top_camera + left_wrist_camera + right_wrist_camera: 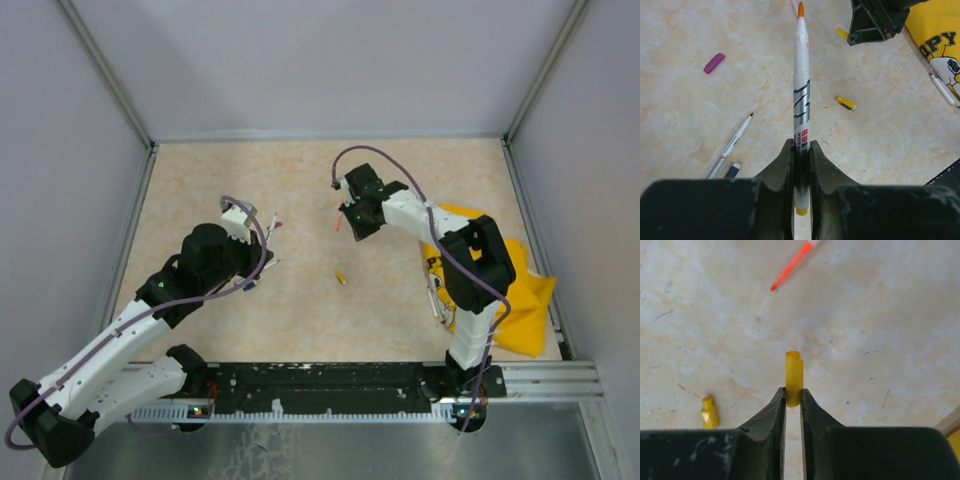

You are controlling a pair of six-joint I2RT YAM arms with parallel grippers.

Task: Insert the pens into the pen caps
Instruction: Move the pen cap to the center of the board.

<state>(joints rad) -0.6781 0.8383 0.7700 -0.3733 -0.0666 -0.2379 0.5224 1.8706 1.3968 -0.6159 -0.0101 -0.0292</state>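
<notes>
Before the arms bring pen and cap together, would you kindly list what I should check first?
1. Left gripper shut on the pen: ok.
2. Pen tip bare, pointing away from the gripper: ok.
3. Right gripper shut on the yellow cap: ok.
4. Cap's open end facing the pen: cannot tell.
5. Tip lined up with cap: not ok, grippers stand apart.

Beige marbled worktop, lightly scuffed. Lying on it: purple cap; red-tipped pen, with dark blue cap just beside its rear end; yellow cap; orange-red pen; yellow cloth at right side.
</notes>
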